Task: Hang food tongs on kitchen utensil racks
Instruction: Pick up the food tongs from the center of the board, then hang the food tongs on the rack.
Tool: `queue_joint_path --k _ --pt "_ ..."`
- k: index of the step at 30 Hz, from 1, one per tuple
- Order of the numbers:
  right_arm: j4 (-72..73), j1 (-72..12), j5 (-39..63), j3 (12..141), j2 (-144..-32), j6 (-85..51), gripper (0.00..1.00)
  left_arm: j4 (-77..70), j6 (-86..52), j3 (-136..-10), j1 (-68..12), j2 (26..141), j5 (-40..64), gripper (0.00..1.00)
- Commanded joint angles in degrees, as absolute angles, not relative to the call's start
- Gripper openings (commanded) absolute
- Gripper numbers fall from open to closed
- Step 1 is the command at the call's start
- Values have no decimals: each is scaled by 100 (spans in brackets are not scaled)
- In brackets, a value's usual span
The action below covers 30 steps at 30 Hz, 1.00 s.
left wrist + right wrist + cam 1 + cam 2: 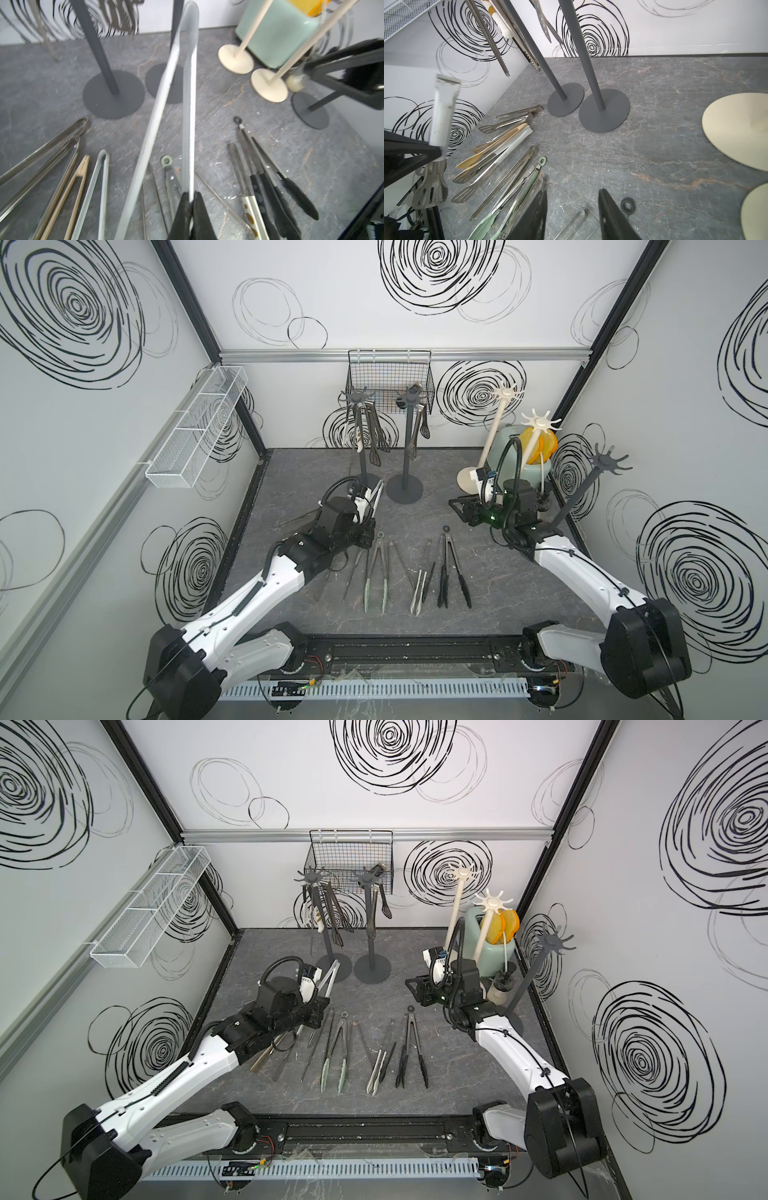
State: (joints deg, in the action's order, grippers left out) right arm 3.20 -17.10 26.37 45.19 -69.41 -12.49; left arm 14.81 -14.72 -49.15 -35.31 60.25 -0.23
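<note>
My left gripper [190, 196] is shut on one arm of a pale grey pair of food tongs [188, 108]. It is lifted off the table with its bend pointing up and away, in front of the two dark grey kitchen utensil racks [360, 439] [409, 448]. Both of these racks carry hanging tongs [372, 435]. Two cream racks [494, 427] and a leaning dark rack [582, 493] stand at the right. My right gripper [572, 195] hovers open and empty over the table. Several more tongs [376, 572] lie in a row at the front.
A black wire basket [390, 377] hangs on the back wall and a white mesh tray [199, 427] on the left wall. A pale green container [505, 448] with orange pieces stands behind the right arm. A small black ring [445, 527] is the end loop of a pair of tongs on the table.
</note>
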Motion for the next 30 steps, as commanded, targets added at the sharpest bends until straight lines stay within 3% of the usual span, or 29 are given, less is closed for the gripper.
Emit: queue_joint_path --k 1,11,30 --pt "297 -1674 2533 4361 -6744 -1169 43 126 -1041 -4769 -3924 5681 -37 0" --pt "393 -1670 2427 4200 -6697 -1121 42 -3020 -518 -4465 -4305 6003 -553 0" --pt "339 -1670 2285 4193 -6782 -1070 42 -3807 -1352 -6748 -2756 8436 1174 0"
